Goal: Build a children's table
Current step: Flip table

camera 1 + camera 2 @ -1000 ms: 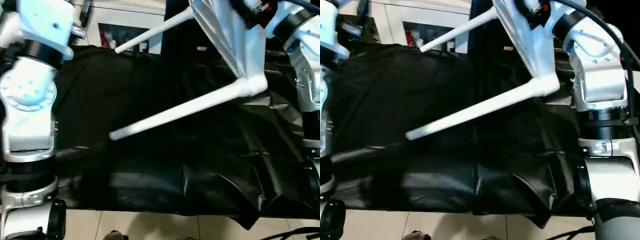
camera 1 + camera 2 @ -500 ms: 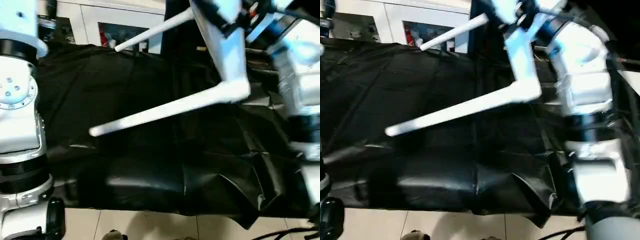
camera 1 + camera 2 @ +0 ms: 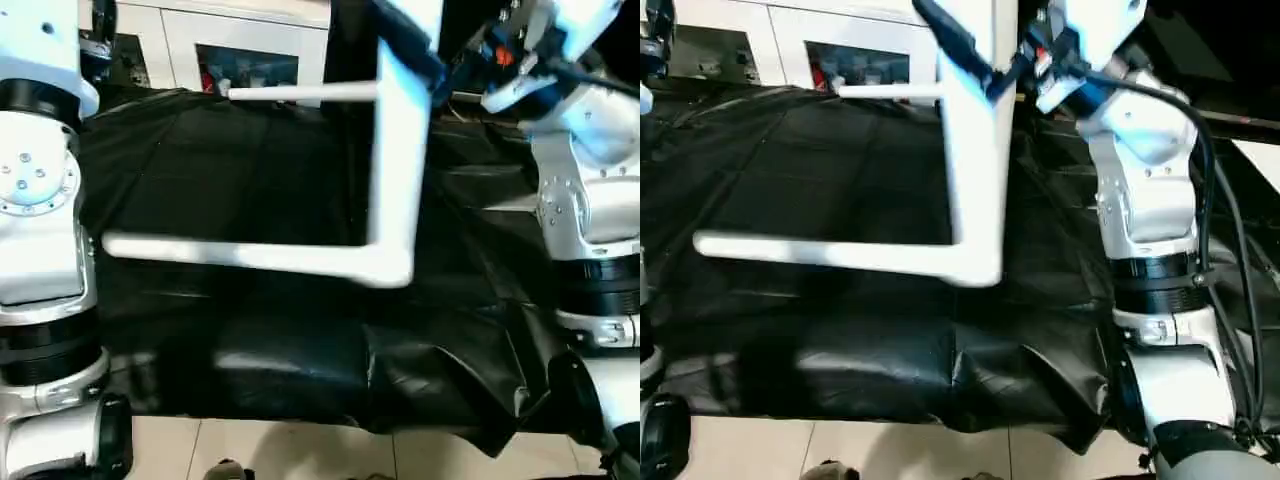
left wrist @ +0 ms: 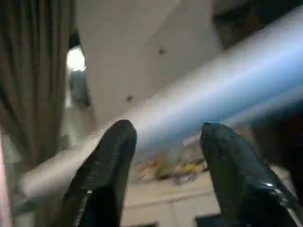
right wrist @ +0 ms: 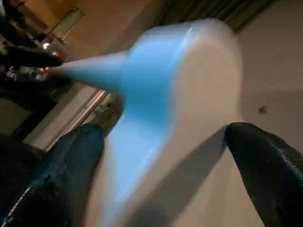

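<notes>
The children's table hangs in the air over the black-covered bench. Its white tabletop [image 3: 398, 150] stands on edge. Two white legs point toward my left, one high [image 3: 300, 93] and one low [image 3: 240, 255]. My right gripper [image 5: 161, 137] has its fingers spread wide, with a rounded white corner of the table [image 5: 189, 94] between them; I cannot tell whether they press on it. My left gripper [image 4: 165, 135] is open. A white leg [image 4: 199, 90] runs slantwise just past its fingertips. My right arm [image 3: 590, 210] rises at the right toward the top of the tabletop.
Wrinkled black cloth [image 3: 250, 180] covers the whole work surface, and its front edge hangs over pale floor tiles [image 3: 300, 455]. A white cabinet with glass doors [image 3: 250, 40] stands behind. My silver left arm [image 3: 40, 200] stands tall at the left edge.
The table has swung round: its tabletop now stands upright and both legs lie level, the lower one's free end further left. My right arm has shifted near the tabletop's upper end.
</notes>
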Controlling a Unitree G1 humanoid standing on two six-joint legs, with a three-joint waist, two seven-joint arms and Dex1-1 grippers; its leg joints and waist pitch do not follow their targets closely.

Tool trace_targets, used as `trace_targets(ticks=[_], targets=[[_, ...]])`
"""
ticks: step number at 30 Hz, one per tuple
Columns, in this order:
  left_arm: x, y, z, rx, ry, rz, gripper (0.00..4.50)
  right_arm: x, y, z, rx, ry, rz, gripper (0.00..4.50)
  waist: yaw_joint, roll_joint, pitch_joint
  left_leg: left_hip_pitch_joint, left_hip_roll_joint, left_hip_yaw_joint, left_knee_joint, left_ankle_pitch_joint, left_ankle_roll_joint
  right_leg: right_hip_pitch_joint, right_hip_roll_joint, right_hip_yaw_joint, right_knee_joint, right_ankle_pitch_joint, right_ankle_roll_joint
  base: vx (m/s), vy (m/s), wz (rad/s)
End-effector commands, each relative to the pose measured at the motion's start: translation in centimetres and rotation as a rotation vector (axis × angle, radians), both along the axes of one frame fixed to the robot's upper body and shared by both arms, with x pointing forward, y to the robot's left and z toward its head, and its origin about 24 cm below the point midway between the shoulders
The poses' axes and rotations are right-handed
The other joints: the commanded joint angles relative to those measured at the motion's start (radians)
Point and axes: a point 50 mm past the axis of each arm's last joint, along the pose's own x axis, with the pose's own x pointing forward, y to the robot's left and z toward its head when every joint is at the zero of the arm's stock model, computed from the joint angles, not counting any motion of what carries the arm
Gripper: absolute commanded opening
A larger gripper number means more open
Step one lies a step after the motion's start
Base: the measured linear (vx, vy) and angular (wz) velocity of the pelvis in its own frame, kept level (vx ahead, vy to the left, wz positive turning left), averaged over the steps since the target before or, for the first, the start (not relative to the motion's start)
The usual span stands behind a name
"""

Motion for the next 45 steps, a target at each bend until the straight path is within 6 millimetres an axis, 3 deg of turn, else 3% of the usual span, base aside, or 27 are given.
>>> trace_targets(ticks=[1,6,7,11,12,13,15,16,17,19,21,22,23,24,28,33,34,36,39,40,42,45], targets=[[-0.5,-0.9,0.9,0.051,-0.038,-0.043,2.37,-0.4,0.0,0.2,0.011,-0.012,-0.003,4.50,0.000,0.009,-0.076,0.025,0.045,-0.022,-0.064,-0.141,0.020,0.049,-0.054,0.038,-0.059,-0.101,-0.195,0.000,0.000,0.00],[-0.9,-1.9,0.8,0.191,-0.043,-0.113,1.91,-0.9,-0.1,-1.2,0.065,0.032,-0.030,4.50,0.003,0.013,-0.074,0.032,0.047,-0.024,-0.070,-0.185,-0.021,0.042,-0.053,0.039,-0.064,-0.147,-0.160,0.000,0.000,0.00],[-1.2,-2.5,0.7,0.251,-0.048,-0.153,1.79,-1.2,-0.1,-1.8,0.091,0.052,-0.040,4.50,0.003,0.019,-0.074,0.033,0.047,-0.026,-0.072,-0.197,-0.032,0.042,-0.053,0.039,-0.065,-0.153,-0.155,0.000,0.000,0.00],[-1.4,-2.9,0.4,0.310,-0.046,-0.194,1.45,-2.0,0.0,-3.2,0.130,0.094,-0.046,4.50,0.003,0.022,-0.077,0.034,0.046,-0.028,-0.076,-0.217,-0.059,0.043,-0.051,0.039,-0.062,-0.126,-0.138,0.000,0.000,0.00],[-1.5,-2.8,0.4,0.316,-0.048,-0.188,1.45,-2.2,0.0,-3.4,0.134,0.096,-0.049,4.50,0.004,0.031,-0.077,0.035,0.046,-0.030,-0.076,-0.220,-0.064,0.043,-0.052,0.039,-0.060,-0.120,-0.139,0.000,0.000,0.00],[-1.5,-2.7,0.4,0.317,-0.051,-0.188,1.45,-2.4,-0.1,-3.6,0.154,0.102,-0.056,4.50,0.001,0.028,-0.075,0.034,0.046,-0.029,-0.078,-0.227,-0.065,0.042,-0.051,0.039,-0.062,-0.123,-0.136,0.000,0.000,0.00],[-1.3,-2.4,0.5,0.296,-0.048,-0.181,1.45,-2.8,-0.5,-3.9,0.217,0.110,-0.075,4.50,-0.002,0.032,-0.070,0.039,0.044,-0.031,-0.083,-0.307,-0.083,0.039,-0.052,0.040,-0.073,-0.213,-0.120,0.000,0.000,0.00],[-1.2,-2.2,0.5,0.282,-0.044,-0.187,1.45,-2.9,-0.7,-4.1,0.251,0.122,-0.079,4.50,-0.002,0.032,-0.070,0.039,0.044,-0.031,-0.083,-0.307,-0.083,0.039,-0.052,0.040,-0.073,-0.213,-0.120,0.000,0.000,0.00],[-1.2,-2.1,0.5,0.267,-0.040,-0.196,1.45,-3.1,-0.9,-4.4,0.282,0.137,-0.089,4.50,-0.003,0.037,-0.068,0.044,0.043,-0.034,-0.086,-0.358,-0.094,0.035,-0.054,0.041,-0.079,-0.283,-0.110,0.000,0.000,0.00],[-1.1,-2.0,0.4,0.245,-0.032,-0.214,1.45,-3.4,-1.2,-5.4,0.337,0.198,-0.083,4.50,-0.004,0.035,-0.068,0.044,0.043,-0.036,-0.086,-0.373,-0.096,0.034,-0.053,0.040,-0.082,-0.299,-0.103,0.000,0.000,0.00],[-1.0,-1.8,0.3,0.236,-0.025,-0.216,1.60,-3.7,-1.3,-6.3,0.343,0.231,-0.080,4.50,-0.002,0.037,-0.069,0.048,0.045,-0.038,-0.088,-0.393,-0.099,0.030,-0.052,0.041,-0.083,-0.297,-0.096,0.000,0.000,0.00],[-0.9,-1.7,0.2,0.227,-0.016,-0.217,1.70,-4.0,-1.2,-6.9,0.330,0.256,-0.075,4.50,-0.005,0.044,-0.069,0.047,0.044,-0.039,-0.090,-0.394,-0.101,0.033,-0.050,0.040,-0.083,-0.277,-0.098,0.000,0.000,0.00],[-0.9,-1.6,0.1,0.226,-0.013,-0.217,1.89,-4.1,-1.1,-7.0,0.320,0.261,-0.075,4.50,-0.004,0.042,-0.069,0.047,0.044,-0.038,-0.089,-0.396,-0.100,0.032,-0.050,0.040,-0.083,-0.274,-0.097,0.000,0.000,0.00],[-0.8,-1.7,0.1,0.237,-0.006,-0.221,1.89,-4.1,-0.9,-7.0,0.309,0.270,-0.068,4.50,-0.005,0.048,-0.069,0.048,0.042,-0.039,-0.090,-0.406,-0.101,0.033,-0.050,0.040,-0.083,-0.282,-0.099,0.000,0.000,0.00],[-0.6,-1.9,-0.1,0.272,0.013,-0.227,2.30,-4.0,-0.4,-6.3,0.269,0.257,-0.045,4.50,-0.016,0.045,-0.066,0.045,0.039,-0.042,-0.090,-0.433,-0.097,0.034,-0.054,0.040,-0.092,-0.374,-0.082,0.000,0.000,0.00],[-0.4,-2.0,-0.3,0.265,0.020,-0.232,2.67,-3.5,-0.2,-4.8,0.234,0.220,-0.030,4.50,-0.027,0.043,-0.068,0.042,0.039,-0.042,-0.085,-0.406,-0.085,0.034,-0.055,0.040,-0.092,-0.388,-0.087,0.000,0.000,0.00],[-0.4,-2.0,-0.3,0.265,0.020,-0.232,2.67,-3.5,-0.2,-4.8,0.234,0.220,-0.030,4.50,-0.027,0.046,-0.068,0.042,0.040,-0.041,-0.085,-0.398,-0.083,0.033,-0.054,0.041,-0.092,-0.374,-0.091,0.000,0.000,0.00],[-0.4,-2.0,-0.6,0.268,0.027,-0.234,2.67,-3.1,-0.2,-3.9,0.207,0.200,-0.025,4.50,-0.027,0.035,-0.070,0.040,0.041,-0.041,-0.085,-0.376,-0.077,0.037,-0.054,0.040,-0.085,-0.349,-0.103,0.000,0.000,0.00],[-0.5,-2.0,-0.8,0.270,0.035,-0.235,2.67,-2.5,0.0,-2.9,0.171,0.189,-0.001,4.50,-0.025,0.037,-0.072,0.040,0.042,-0.036,-0.083,-0.343,-0.070,0.035,-0.055,0.043,-0.083,-0.304,-0.120,0.000,0.000,0.00],[-0.5,-2.0,-0.9,0.274,0.040,-0.240,2.67,-2.4,0.1,-2.7,0.155,0.185,0.011,4.50,-0.024,0.030,-0.076,0.040,0.043,-0.033,-0.081,-0.314,-0.066,0.037,-0.053,0.042,-0.079,-0.261,-0.126,0.000,0.000,0.00],[-0.5,-2.1,-1.0,0.279,0.047,-0.245,2.67,-2.4,0.1,-2.6,0.145,0.185,0.020,4.50,-0.018,0.033,-0.076,0.038,0.043,-0.030,-0.078,-0.266,-0.056,0.038,-0.053,0.043,-0.072,-0.192,-0.141,0.000,0.000,0.00],[-0.7,-2.0,-1.4,0.298,0.068,-0.255,2.67,-2.0,0.4,-1.9,0.104,0.176,0.060,4.50,-0.014,0.030,-0.075,0.036,0.044,-0.029,-0.079,-0.249,-0.051,0.041,-0.054,0.041,-0.069,-0.182,-0.147,0.000,0.000,0.00]])
